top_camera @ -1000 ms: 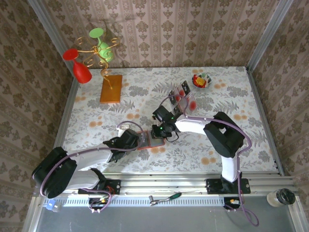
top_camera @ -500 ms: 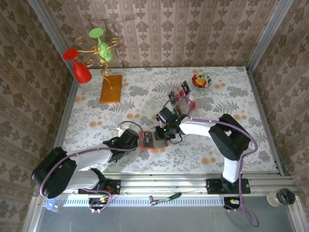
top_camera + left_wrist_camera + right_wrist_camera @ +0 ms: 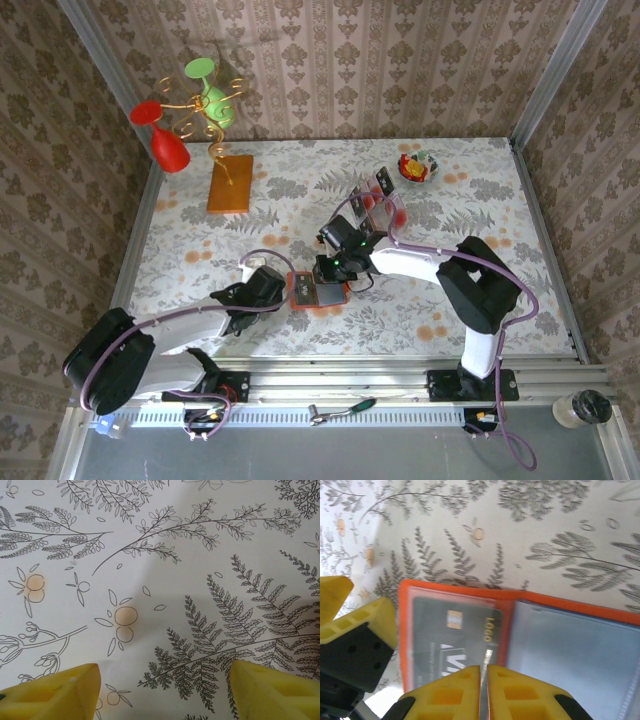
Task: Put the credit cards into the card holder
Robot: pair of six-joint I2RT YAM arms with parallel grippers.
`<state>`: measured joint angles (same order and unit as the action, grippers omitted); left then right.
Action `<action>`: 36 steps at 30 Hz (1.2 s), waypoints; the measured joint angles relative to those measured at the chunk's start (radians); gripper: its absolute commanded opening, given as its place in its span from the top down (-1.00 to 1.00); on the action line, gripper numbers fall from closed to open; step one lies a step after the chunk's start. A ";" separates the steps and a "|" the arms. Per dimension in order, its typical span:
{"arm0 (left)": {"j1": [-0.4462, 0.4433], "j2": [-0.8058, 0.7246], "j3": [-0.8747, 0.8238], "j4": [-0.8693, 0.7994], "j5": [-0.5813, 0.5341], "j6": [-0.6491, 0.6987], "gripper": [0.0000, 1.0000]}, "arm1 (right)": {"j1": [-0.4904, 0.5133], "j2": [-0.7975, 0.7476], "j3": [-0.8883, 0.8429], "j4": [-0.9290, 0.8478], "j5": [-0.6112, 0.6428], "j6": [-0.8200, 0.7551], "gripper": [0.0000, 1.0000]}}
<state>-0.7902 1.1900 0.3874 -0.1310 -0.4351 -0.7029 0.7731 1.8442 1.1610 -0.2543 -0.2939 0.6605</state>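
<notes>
- On the top camera, the card holder (image 3: 318, 294) lies open on the floral tablecloth (image 3: 200, 240) near the front edge, between my 2 grippers. The left gripper (image 3: 270, 291) is just beside its left edge, and the right gripper (image 3: 330, 272) is over its far edge.
- The same camera gives me the clear tray (image 3: 376, 196) farther back, well apart from the holder, with more credit cards (image 3: 380, 186) standing in it.
- The right wrist camera gives detail that the top camera is too coarse for. A black credit card (image 3: 455, 635) with a gold chip and the word LOGO lies flat in the holder's left half. The right half is bare grey-blue.
- In that view the right gripper's jaws are almost together, directly over the black card's near edge. A thin pale sliver sits between them, and I cannot tell whether it is a card.
- At the left of that view, 1 yellow finger (image 3: 355, 625) of the left gripper sits just beside the holder's orange rim. I cannot tell whether they touch.
- The left wrist camera has the left gripper's jaws standing wide, with fern-print cloth between them.
</notes>
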 measured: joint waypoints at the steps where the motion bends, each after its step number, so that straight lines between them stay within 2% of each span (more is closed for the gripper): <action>1: 0.000 -0.006 0.000 -0.003 0.000 0.000 -0.40 | 0.005 0.007 0.006 0.008 -0.004 0.002 0.72; 11: 0.001 -0.023 0.001 -0.008 0.004 0.000 -0.40 | 0.046 0.113 0.039 0.045 -0.029 0.037 0.73; 22: -0.002 -0.018 0.001 0.027 0.032 0.000 -0.40 | 0.047 0.117 0.058 0.050 -0.029 0.050 0.73; 36: -0.036 0.063 0.001 0.072 0.038 -0.002 -0.40 | 0.045 0.117 0.058 0.049 -0.029 0.050 0.72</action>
<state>-0.8265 1.2526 0.3885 -0.0593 -0.3973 -0.7052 0.8177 1.9614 1.2186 -0.2054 -0.3233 0.7109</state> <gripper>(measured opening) 0.703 0.135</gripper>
